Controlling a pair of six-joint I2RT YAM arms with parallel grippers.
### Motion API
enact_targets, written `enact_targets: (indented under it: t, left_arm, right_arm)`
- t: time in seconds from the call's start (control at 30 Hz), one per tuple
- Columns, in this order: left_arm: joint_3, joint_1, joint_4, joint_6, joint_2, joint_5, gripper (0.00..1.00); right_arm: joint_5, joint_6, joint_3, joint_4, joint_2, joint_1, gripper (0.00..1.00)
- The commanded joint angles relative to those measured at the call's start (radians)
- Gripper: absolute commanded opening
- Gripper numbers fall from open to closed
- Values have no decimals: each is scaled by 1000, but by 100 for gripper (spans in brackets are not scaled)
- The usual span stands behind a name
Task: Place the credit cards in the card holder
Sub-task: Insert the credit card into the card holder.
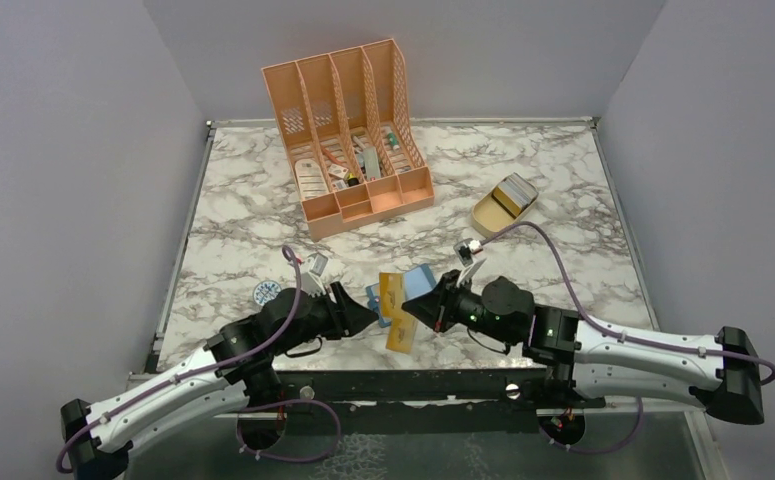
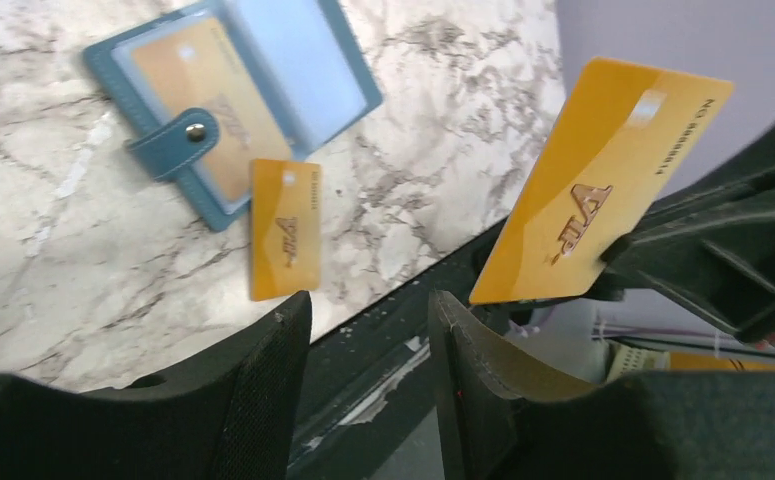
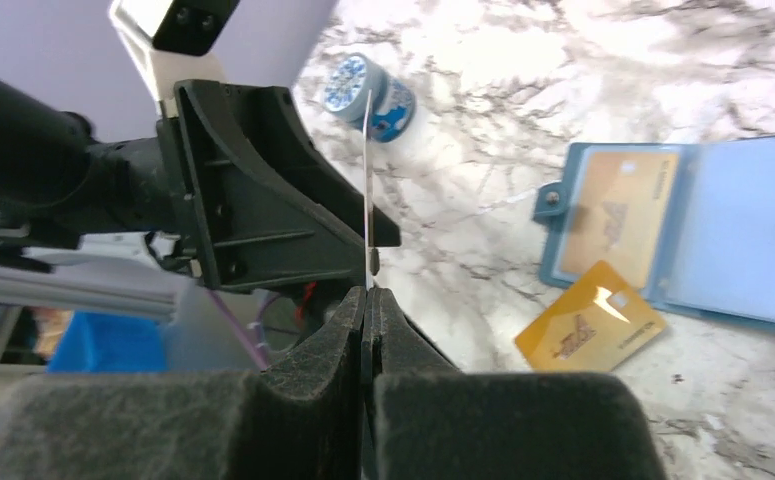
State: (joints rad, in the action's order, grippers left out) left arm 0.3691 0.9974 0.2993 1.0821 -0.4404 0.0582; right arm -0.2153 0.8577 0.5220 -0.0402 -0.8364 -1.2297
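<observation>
The card holder (image 2: 313,70) lies open and flat on the marble, teal with a pale blue inside (image 3: 733,230). One gold credit card (image 2: 193,100) sits in its left pocket under the snap tab (image 2: 178,140). A second credit card (image 2: 285,240) lies loose on the marble beside the holder (image 3: 591,330). My right gripper (image 3: 368,292) is shut on a third gold card (image 2: 603,180), held in the air and seen edge-on (image 3: 368,180) in its own view. My left gripper (image 2: 368,305) faces that card, open and empty. In the top view both grippers meet near the front edge (image 1: 388,312).
A round blue-white disc (image 1: 266,293) lies left of the left arm. The peach desk organizer (image 1: 348,130) stands at the back. A tan oval tray (image 1: 503,205) sits to the right of it. The table's dark front edge (image 2: 393,330) runs just below the grippers.
</observation>
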Motion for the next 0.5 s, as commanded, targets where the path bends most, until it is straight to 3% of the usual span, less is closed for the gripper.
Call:
enact_targets:
  t: [0.0,0.17,0.33,0.47]
  left_arm:
    - [19,4,65,-2,-55,109,49]
    - [30,4,53,-39,-169,126,49]
    - [51,4,26,-106,-247,58,50]
    - [21,5,-44,-117,-279,-21,52]
  right_arm:
    - [-104,-110,77,147,-78,-3,1]
    - [-93,-170,139,182,-153,63,1]
    - [125,-200,139,155,-206,262,1]
    - [198,-163,101,128,-222,279,1]
